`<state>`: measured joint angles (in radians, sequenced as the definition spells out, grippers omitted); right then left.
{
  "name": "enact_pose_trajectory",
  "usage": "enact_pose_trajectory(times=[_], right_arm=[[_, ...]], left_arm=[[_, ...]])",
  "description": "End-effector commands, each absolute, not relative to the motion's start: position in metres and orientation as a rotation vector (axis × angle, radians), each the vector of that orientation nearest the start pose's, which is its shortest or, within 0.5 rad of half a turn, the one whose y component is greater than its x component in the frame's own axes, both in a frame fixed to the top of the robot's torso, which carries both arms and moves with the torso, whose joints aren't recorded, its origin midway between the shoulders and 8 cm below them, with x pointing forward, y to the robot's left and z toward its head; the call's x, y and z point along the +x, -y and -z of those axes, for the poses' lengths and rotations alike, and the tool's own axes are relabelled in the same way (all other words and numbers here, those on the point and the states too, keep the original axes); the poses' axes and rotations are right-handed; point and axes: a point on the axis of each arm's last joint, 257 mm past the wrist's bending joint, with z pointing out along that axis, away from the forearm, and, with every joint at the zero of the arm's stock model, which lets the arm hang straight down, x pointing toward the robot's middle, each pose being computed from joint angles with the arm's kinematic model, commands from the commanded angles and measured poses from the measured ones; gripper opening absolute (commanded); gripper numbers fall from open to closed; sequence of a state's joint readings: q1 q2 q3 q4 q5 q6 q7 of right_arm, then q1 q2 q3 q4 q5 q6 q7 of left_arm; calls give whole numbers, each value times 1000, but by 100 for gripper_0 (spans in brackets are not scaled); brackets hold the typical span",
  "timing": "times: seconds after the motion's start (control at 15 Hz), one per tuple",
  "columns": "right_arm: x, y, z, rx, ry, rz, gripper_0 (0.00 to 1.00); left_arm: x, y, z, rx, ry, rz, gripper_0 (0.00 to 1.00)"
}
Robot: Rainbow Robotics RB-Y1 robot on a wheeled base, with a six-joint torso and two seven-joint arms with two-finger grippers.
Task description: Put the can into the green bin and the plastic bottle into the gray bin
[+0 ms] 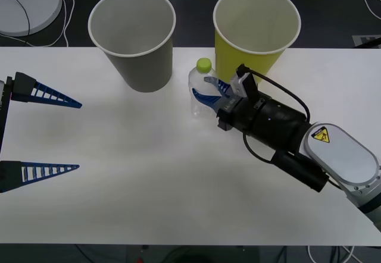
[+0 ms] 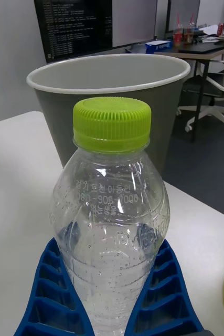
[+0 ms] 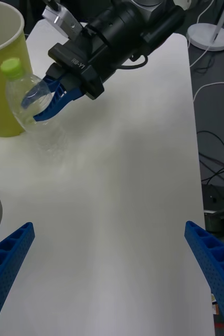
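The left gripper (image 1: 74, 135) waits wide open at the desk's left edge. The right gripper (image 1: 209, 91) pinches the plastic bottle (image 1: 201, 88) near the far edge, between the bins. Keep the bottle upright, lift above the white rim, then release over the gray bin (image 1: 134, 37).

The right arm is a chunky black cylinder with a glossy white shell further back, which has a yellow triangle warning sticker on it. A black cable loops along it, plus a small white bracket near the wrist. Both the right gripper (image 1: 209, 89) and left gripper (image 1: 70, 135) have blue ribbed fingers with a ladder-like lattice.
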<state>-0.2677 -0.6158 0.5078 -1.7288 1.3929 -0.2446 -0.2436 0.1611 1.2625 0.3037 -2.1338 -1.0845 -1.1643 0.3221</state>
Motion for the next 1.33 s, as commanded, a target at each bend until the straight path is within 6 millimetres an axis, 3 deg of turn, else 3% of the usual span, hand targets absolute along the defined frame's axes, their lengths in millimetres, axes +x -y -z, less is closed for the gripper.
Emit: enact_pose_trajectory(times=[0.07,0.53,0.87,1.33], right_arm=[[487,52,155,-835,-1418,-459,0],[463,68,144,-834,-1438,-522,0],[461,90,128,-874,-1438,-486,0],[453,105,112,-916,-1482,-583,0]], left_arm=[[320,-221,82,1608,-1540,429,100],[320,-221,82,1608,-1540,429,100],[320,-221,82,1608,-1540,429,100],[320,-221,82,1608,-1540,429,100]])
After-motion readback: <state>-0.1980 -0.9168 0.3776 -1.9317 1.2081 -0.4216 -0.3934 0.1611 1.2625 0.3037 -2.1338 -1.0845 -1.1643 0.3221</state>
